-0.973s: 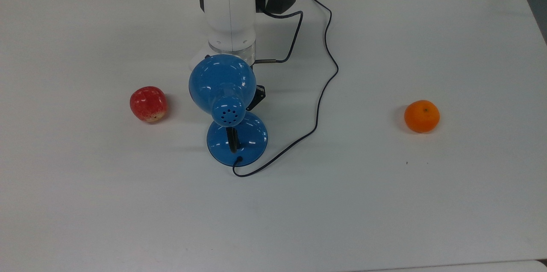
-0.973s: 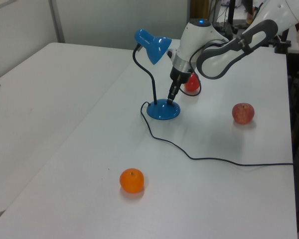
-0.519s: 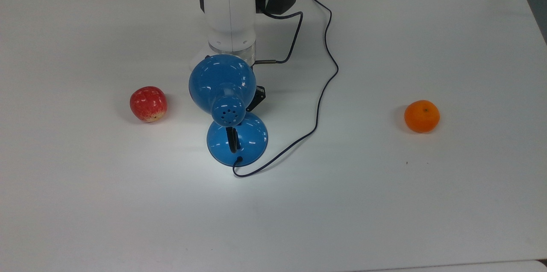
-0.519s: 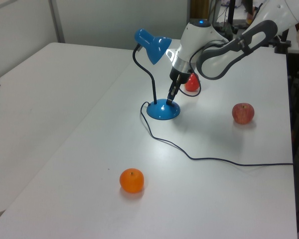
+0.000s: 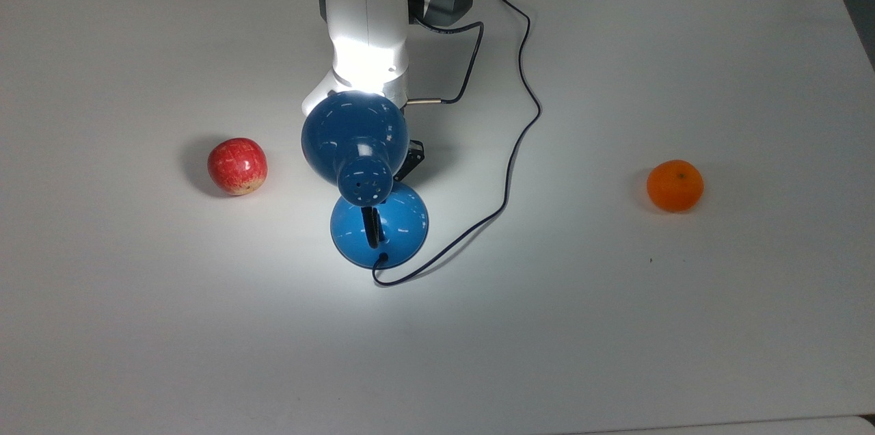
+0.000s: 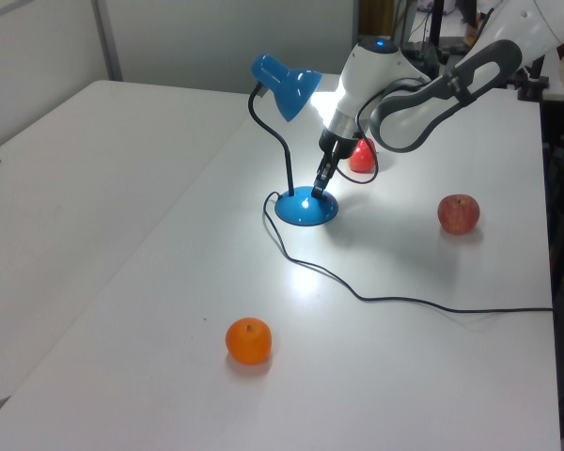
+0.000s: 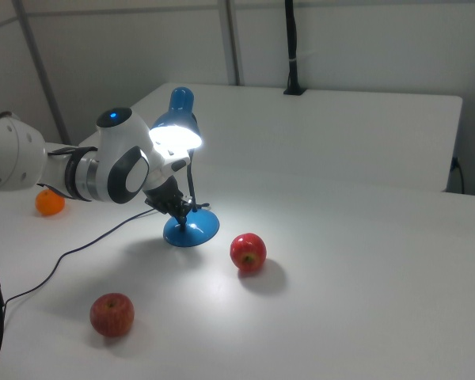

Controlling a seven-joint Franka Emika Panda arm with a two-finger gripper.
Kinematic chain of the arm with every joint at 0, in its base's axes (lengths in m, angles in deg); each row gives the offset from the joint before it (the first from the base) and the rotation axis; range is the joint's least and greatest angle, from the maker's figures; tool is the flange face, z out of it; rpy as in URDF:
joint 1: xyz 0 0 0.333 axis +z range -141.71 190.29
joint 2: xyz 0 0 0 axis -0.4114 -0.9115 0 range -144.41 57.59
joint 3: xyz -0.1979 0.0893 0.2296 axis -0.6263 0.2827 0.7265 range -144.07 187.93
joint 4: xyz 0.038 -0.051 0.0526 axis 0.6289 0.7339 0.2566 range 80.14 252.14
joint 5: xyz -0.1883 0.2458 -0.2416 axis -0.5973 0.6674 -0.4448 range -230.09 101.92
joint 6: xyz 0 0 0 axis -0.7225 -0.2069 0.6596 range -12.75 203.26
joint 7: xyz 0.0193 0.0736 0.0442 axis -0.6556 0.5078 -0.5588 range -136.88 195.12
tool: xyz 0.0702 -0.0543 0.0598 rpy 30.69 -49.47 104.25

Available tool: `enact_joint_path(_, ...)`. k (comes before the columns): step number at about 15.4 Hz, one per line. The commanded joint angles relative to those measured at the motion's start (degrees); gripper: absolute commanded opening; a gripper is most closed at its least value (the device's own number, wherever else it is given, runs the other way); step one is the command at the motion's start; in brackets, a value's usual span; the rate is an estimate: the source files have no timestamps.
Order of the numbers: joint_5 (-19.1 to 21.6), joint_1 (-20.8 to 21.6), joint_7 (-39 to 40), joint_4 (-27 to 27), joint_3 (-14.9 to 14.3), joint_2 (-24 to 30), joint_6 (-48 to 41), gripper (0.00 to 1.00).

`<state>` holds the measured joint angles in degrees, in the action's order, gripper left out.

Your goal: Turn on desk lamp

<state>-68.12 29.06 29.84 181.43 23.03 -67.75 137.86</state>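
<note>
- One desk lamp (image 5: 379, 223) stands lit mid-table (image 5: 683, 325); we note the apple (image 5: 236, 165) at its 9 o'clock in the top view.
- Gripper (image 6: 320, 185) tip sits on the lamp's base; we cannot tell its finger spread.

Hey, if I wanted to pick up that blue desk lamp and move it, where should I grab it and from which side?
Probably the thin black neck of the desk lamp, low down near the round base. It is the one part slim enough to close fingers around; the shade is wide and glossy. Come in from the left view's left, since the gripper is down on the base's other side.
</note>
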Motion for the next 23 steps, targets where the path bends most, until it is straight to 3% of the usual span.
enact_joint_path(1, 0.1, 0.1, -2.3, 0.3, -0.3, 1.6, -4.5, 0.0)
enact_joint_path(7, -0.3, 0.5, -2.4, 0.2, -0.3, 10.4, -27.3, 0.0)
enact_joint_path(11, -2.6, 0.7, -2.5, -0.1, -0.3, 18.0, -38.7, 0.0)
enact_joint_path(17, -3.1, 0.1, -2.5, -8.8, -0.2, 22.0, -51.7, 0.0)
enact_joint_path(20, -3.0, 0.1, -2.6, -13.9, -0.5, 22.1, -57.4, 0.13)
enact_joint_path(23, -2.9, -0.1, -1.8, -15.2, -0.9, 22.5, -60.4, 0.57)
